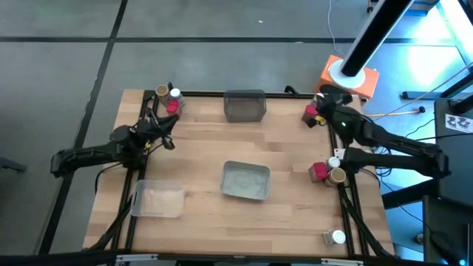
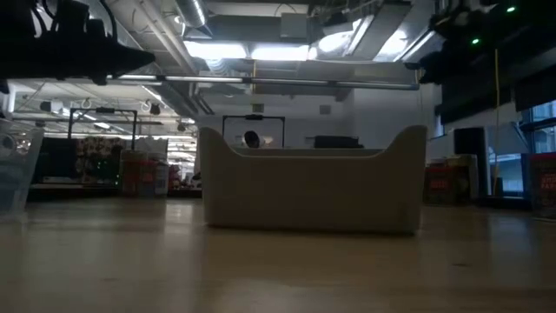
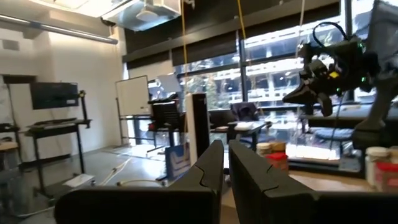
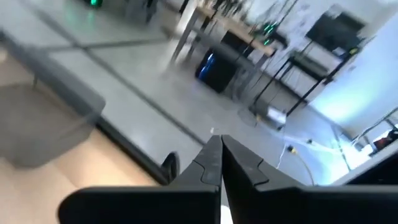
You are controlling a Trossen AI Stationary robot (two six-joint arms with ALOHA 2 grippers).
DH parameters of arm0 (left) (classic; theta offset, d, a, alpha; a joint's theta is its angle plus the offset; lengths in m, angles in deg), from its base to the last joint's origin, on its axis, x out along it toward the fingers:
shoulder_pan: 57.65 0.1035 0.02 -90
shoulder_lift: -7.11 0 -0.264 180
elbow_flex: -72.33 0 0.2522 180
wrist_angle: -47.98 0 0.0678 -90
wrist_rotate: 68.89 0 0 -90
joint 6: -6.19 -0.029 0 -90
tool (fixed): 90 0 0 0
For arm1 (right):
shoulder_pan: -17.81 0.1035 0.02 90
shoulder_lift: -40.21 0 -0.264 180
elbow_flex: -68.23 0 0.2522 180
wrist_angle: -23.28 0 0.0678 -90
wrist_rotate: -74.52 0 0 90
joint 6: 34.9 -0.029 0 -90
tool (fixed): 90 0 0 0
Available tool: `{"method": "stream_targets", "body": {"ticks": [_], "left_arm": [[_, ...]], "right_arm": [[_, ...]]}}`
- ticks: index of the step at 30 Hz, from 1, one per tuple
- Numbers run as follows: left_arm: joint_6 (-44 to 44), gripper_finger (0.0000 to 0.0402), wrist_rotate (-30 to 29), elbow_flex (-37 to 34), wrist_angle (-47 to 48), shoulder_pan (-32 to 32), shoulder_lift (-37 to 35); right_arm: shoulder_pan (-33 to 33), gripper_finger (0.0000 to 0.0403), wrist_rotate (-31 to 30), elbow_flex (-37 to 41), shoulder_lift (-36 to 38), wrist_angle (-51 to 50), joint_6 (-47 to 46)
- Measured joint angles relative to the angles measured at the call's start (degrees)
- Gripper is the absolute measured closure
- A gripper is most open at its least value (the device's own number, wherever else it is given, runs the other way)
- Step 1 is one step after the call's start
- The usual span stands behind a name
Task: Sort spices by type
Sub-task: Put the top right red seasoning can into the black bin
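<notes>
Spice jars stand in groups in the high view. A tan-topped point(image 1: 161, 92), a white-topped point(image 1: 175, 94) and a red one point(image 1: 172, 108) are at the far left corner. A red jar point(image 1: 310, 114) stands far right. Red point(image 1: 319, 171), tan-topped point(image 1: 338, 176) and white-topped point(image 1: 334, 161) jars are at the right edge, and another white-topped jar point(image 1: 338, 237) is near right. My left gripper point(image 1: 168, 142) point(image 3: 224, 167) hovers shut and empty, nearer than the far-left group. My right gripper point(image 1: 323, 94) point(image 4: 220, 149) is shut and empty above the far-right red jar.
A dark grey tray point(image 1: 244, 105) sits at the far edge. A light grey tray point(image 1: 245, 180) point(image 2: 313, 183) sits mid-table. A clear tray point(image 1: 157, 198) lies near left. Bare wood point(image 1: 207, 144) lies between the trays. An orange unit point(image 1: 347, 77) stands beyond the far right corner.
</notes>
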Motion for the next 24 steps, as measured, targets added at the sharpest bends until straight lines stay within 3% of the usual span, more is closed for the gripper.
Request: {"method": "stream_targets", "body": {"ticks": [5, 13, 20, 24], "left_arm": [[-0.1, 0.0386, 0.0, 0.0, 0.0, 1.4, 0.9], [-0.2, 0.0386, 0.0, 0.0, 0.2, 1.6, 1.0], [-0.1, 0.0386, 0.0, 0.0, 0.2, 1.6, 1.0], [-0.3, 0.0386, 0.0, 0.0, 0.2, 1.6, 1.0]], "right_arm": [[-10.2, 0.0393, 11.1, -4.2, -7.8, -3.3, -0.1], [-23.0, 0.0393, 23.0, -14.8, -21.9, -20.4, -1.6], [-25.4, 0.0388, 25.4, -19.7, -31.4, -29.0, -3.6], [-25.2, 0.0345, 28.0, -21.3, -35.2, -31.7, -3.7]]}}
